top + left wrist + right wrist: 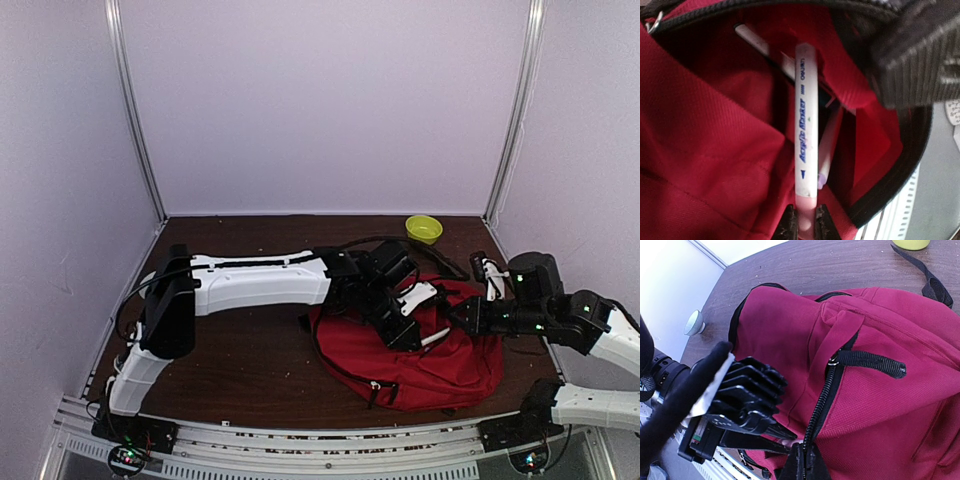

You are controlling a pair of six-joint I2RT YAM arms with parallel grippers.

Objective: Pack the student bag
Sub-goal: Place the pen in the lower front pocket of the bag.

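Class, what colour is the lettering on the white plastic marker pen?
Blue, on the marker pen; best in the left wrist view.

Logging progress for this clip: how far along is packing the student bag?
Done: the student bag is unzipped and other pens already lie inside. In hand: the left tool grips a white acrylic marker by its pink end, pointed into the opening, while the right tool pinches the zipper edge, holding it open. Remaining: release the marker, then zip the bag shut.

Pale walls (320, 100), dark wooden table (250, 350)
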